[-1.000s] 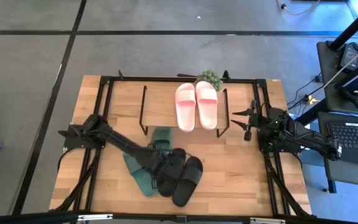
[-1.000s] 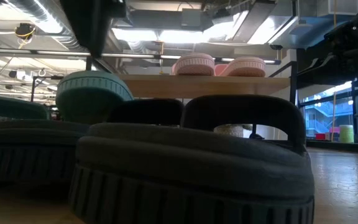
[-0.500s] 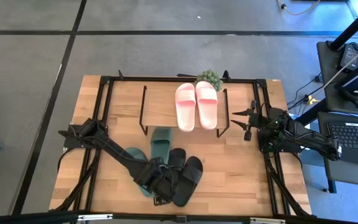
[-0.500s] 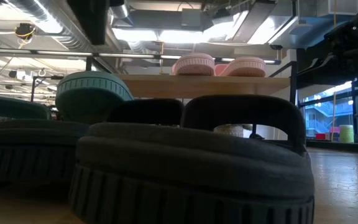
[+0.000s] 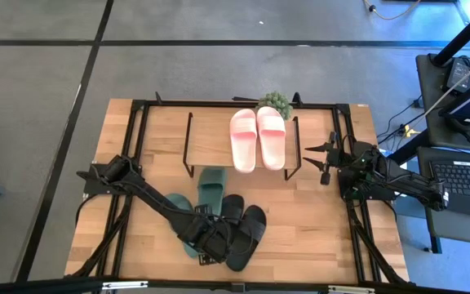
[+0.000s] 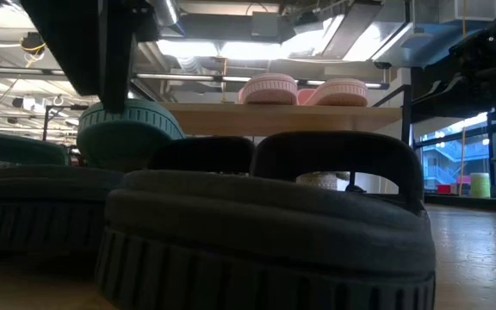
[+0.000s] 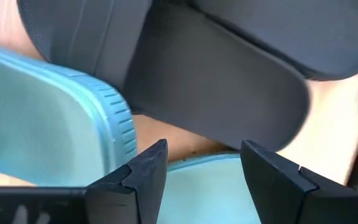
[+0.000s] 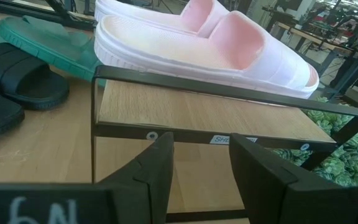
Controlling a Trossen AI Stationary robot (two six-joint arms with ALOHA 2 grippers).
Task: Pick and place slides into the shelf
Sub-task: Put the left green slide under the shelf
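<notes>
**Slides: two shelved, four on the surface**

High view: I count the pale pink pair (image 5: 258, 137) side by side on the right half of the shelf (image 5: 210, 139). One dark green slide (image 5: 212, 187) lies just in front of the shelf; the other green slide (image 5: 181, 226) and the black pair (image 5: 241, 233) lie bunched near the front of the surface (image 5: 317, 229). My left gripper (image 5: 206, 242) sits over that bunch. My right gripper (image 5: 323, 162) waits at the shelf's right end.

Low view: a black slide (image 6: 265, 224) fills the foreground, a green slide (image 6: 129, 129) stands behind it, and the pink pair (image 6: 304, 90) rests on the shelf board (image 6: 291, 119).

Left wrist view: jaws moderately apart, holding nothing, right over the green slide (image 7: 48, 130) by a black slide's heel.

Right wrist view: jaws slightly apart, empty, facing the shelf's wire frame (image 8: 166, 93) and the pink slides (image 8: 210, 43).
</notes>
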